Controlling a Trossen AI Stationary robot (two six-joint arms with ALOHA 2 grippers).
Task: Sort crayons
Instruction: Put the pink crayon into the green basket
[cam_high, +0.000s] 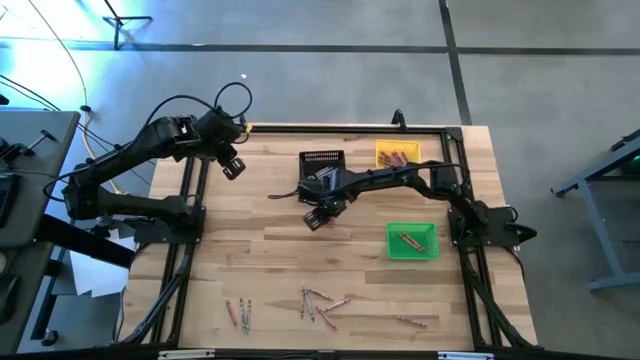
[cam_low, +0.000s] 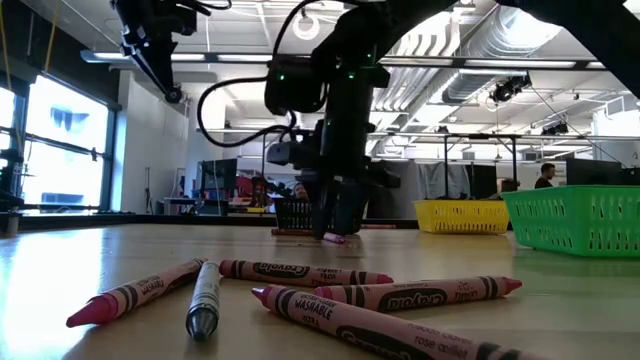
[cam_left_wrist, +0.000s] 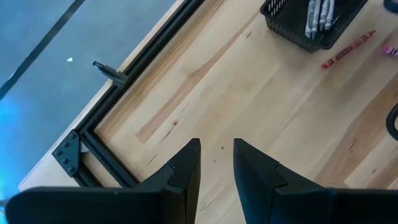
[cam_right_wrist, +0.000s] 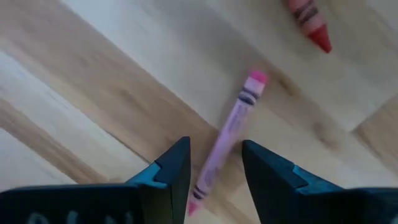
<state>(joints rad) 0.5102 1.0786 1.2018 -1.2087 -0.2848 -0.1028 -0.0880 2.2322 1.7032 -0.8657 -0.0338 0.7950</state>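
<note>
A pink crayon (cam_right_wrist: 231, 124) lies flat on the wooden table, just in front of the black bin (cam_high: 322, 158). My right gripper (cam_right_wrist: 214, 146) points down over it, open, with one finger on each side of the crayon's lower half; the low view shows the gripper (cam_low: 335, 225) low over the table. A red crayon (cam_right_wrist: 309, 22) lies close by. More crayons (cam_high: 320, 303) lie loose near the table's front edge. My left gripper (cam_high: 233, 166) hangs open and empty above the table's far left corner. My right gripper straddles the pink crayon from above, its fingers slanting across the crayon's length. The crayon's near end (cam_right_wrist: 198, 193) runs close along one finger (cam_right_wrist: 177, 168), and I cannot tell whether that finger touches it. The crayon lies flat on the table.
The black bin holds grey crayons (cam_left_wrist: 317, 15). A yellow bin (cam_high: 385, 160) stands at the far right and a green bin (cam_high: 395, 252) at the right, each with crayons inside. A black metal frame (cam_left_wrist: 106, 149) borders the table. Two more small groups (cam_high: 240, 313) (cam_high: 410, 321) lie near the front edge.
</note>
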